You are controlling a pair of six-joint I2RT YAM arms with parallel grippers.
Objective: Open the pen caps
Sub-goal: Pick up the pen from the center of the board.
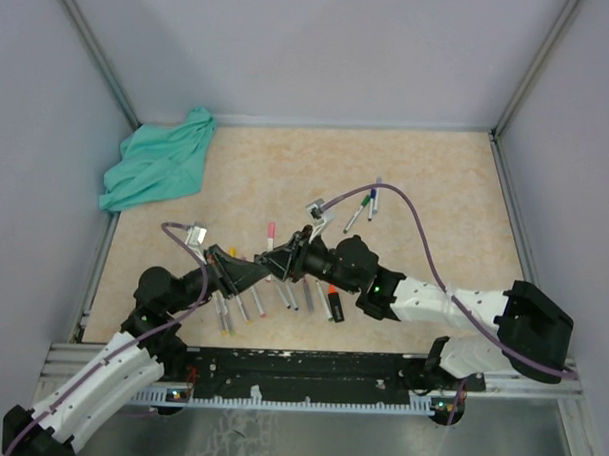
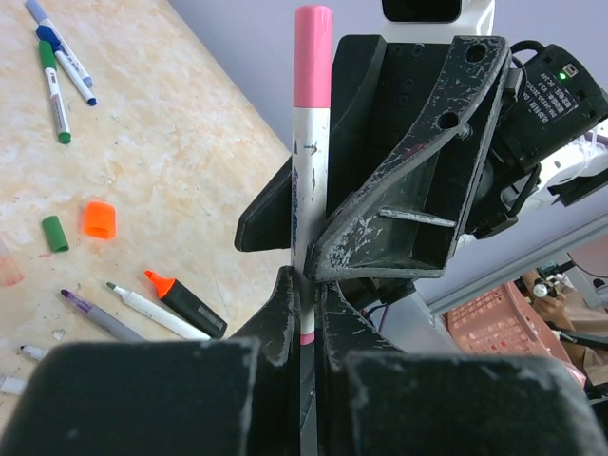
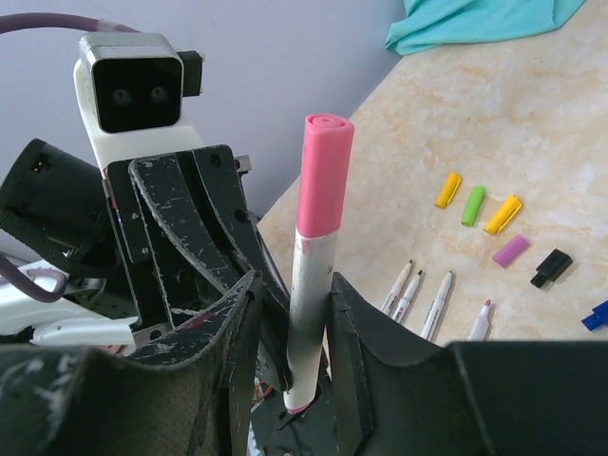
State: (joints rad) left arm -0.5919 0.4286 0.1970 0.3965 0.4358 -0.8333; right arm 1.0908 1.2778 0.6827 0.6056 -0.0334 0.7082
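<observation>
Grip set up for a pull

L gripper (image 2: 302,328) is shut on the pink pen (image 2: 306,218) near its low end, to keep it steady. R gripper (image 3: 290,318) sits narrow round the barrel w/ a small gap on 1 side. The pink cap (image 3: 323,176) is on the top end. The loose caps (image 3: 472,204) & bare pens (image 3: 437,304) lie on the table (image 3: 532,123) below, not in the way.

Bright, even light in all three views.
Lit softly from above, with only faint shadows on the table (image 1: 436,193). Sharp overhead, though small in detail. In the wrist views, crisp on the pink cap (image 3: 326,171), blurred on the near fingers (image 2: 142,399) along the bottom edge.
</observation>
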